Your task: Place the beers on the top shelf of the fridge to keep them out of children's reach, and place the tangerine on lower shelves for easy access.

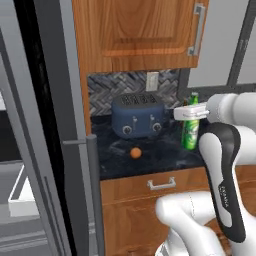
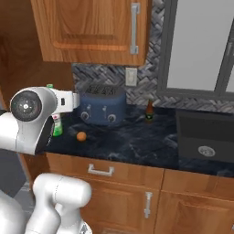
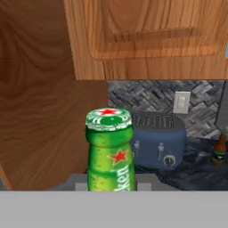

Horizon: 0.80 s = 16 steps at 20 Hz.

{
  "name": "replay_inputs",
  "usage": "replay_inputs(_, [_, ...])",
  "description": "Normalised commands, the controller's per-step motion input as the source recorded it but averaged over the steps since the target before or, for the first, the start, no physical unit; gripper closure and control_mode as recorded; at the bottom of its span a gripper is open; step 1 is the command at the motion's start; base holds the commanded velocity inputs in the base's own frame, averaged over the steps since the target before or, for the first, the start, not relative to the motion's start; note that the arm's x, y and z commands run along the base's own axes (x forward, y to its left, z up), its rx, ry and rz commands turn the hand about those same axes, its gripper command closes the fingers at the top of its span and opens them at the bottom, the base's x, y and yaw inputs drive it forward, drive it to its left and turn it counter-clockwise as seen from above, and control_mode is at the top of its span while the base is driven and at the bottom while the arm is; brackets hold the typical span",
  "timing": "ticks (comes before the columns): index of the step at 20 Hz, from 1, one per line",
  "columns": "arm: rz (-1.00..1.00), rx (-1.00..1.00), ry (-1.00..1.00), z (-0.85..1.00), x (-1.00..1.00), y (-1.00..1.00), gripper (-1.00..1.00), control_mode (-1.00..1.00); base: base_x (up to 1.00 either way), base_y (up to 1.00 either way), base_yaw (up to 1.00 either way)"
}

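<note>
Risk here centres on the green beer (image 3: 109, 151), which fills the near middle of the hand view, cap and neck close ahead of the camera. In the left base view it is held upright in the gripper, off the desk (image 1: 160, 152), to the right of the toaster (image 1: 137, 116), with the arm's white wrist right by its neck. How firmly the fingers are holding it cannot be told; they are hidden.

If the hold is loose, a further lift could let the slim bottle slide out of a grip on smooth glass. A sideways sweep toward the fridge (image 1: 47, 130), whose grey door edge stands at the left, could knock the toaster or catch the wooden cabinet (image 1: 135, 30) overhead.

The brown beer (image 2: 149, 111) waits further along the desk, right of the toaster. The tangerine (image 1: 135, 153) lies in front of the toaster, where a low swing could roll it off.
</note>
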Motion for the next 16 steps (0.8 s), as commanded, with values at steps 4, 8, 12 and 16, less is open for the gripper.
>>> replay_inputs(4, [0.0,0.0,0.0,0.0,0.0,0.0,1.0,1.0,-1.0,0.02,0.0])
replay_inputs(8, [0.0,0.0,0.0,0.0,0.0,0.0,1.0,1.0,-1.0,0.4,0.03])
replay_inputs(12, [0.0,0.0,0.0,0.0,0.0,0.0,1.0,1.0,-0.84,0.72,0.16])
replay_inputs(16, [0.0,0.0,0.0,0.0,0.0,0.0,1.0,1.0,-0.5,0.59,0.41])
